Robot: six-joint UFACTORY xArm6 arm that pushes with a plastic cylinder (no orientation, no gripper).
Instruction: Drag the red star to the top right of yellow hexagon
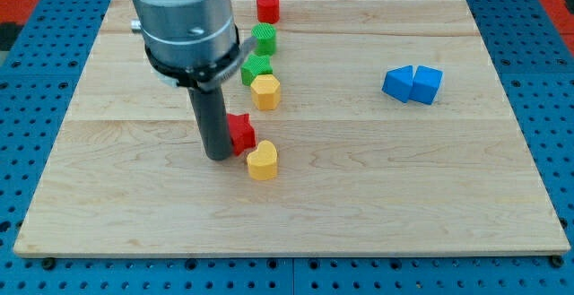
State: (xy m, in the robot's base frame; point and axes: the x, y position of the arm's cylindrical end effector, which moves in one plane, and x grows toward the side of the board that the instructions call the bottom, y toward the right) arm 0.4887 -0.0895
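Note:
The red star (241, 133) lies left of the board's middle, partly hidden behind my rod. My tip (218, 155) rests on the board touching the star's left side. The yellow hexagon (266, 91) sits above and slightly right of the star, apart from it. A yellow heart-shaped block (263, 161) lies just below and right of the star, close to it or touching.
A green block (255, 68) touches the hexagon's upper left, and another green block (265, 39) lies above it. A red cylinder (268, 7) sits near the top edge. Two blue blocks (413, 84) lie side by side at the right. The wooden board (377, 187) is framed by blue pegboard.

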